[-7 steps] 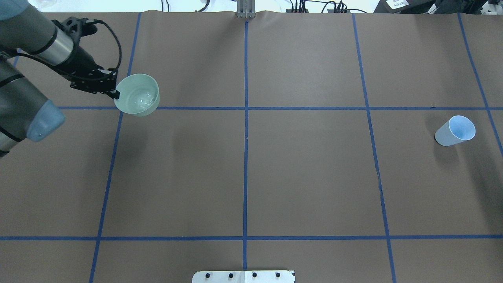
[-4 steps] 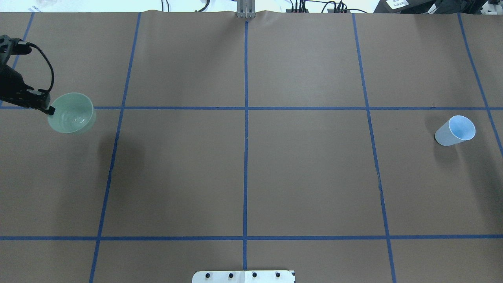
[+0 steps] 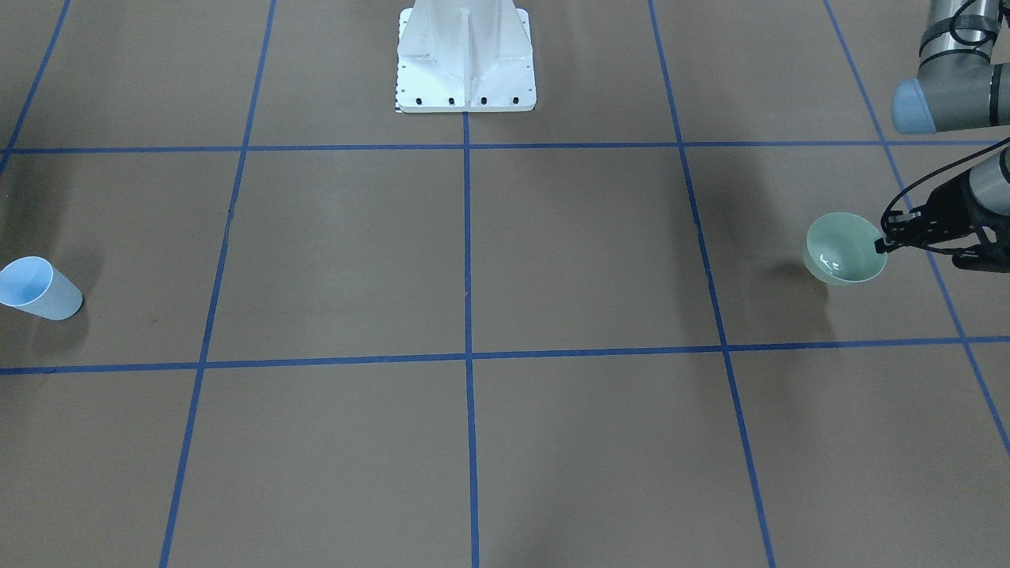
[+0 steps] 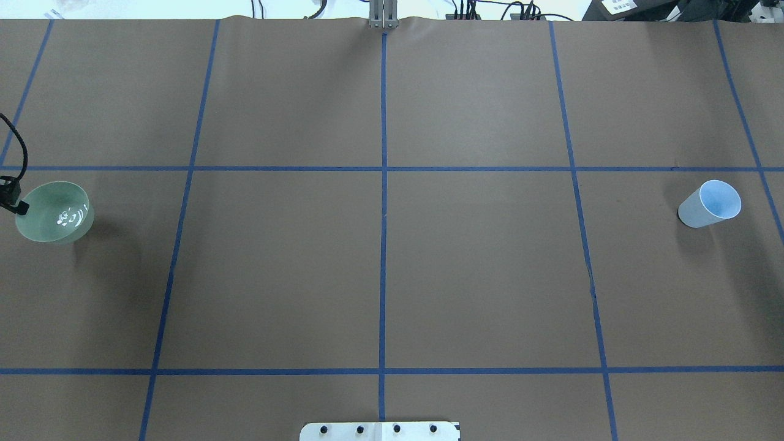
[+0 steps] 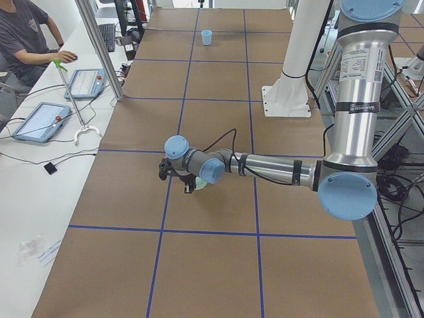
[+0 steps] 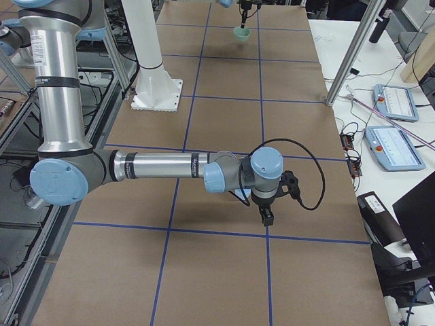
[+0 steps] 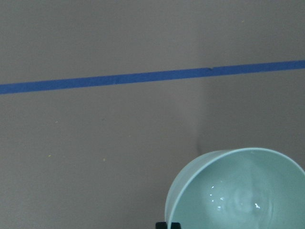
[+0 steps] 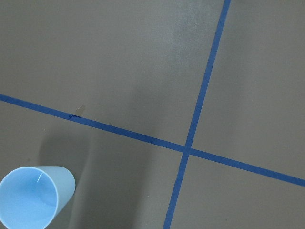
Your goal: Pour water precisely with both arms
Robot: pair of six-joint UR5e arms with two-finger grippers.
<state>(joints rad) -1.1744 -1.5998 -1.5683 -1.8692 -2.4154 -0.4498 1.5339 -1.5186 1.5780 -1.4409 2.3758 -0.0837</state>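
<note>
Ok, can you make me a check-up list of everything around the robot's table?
Surface: brown paper table with blue tape grid.
Job's things: green bowl with water, held at the rim; blue cup upright, far across the table.
Clutter: nothing seen.
End effectors: left end effector shut on the bowl's rim; right end effector open or shut, cannot tell.
Cables: black cable looping at left wrist.
Surroundings: white pedestal; person at a side desk.

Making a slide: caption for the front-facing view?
Left gripper holds green bowl by its rim at right; blue cup sits at far left.
</note>
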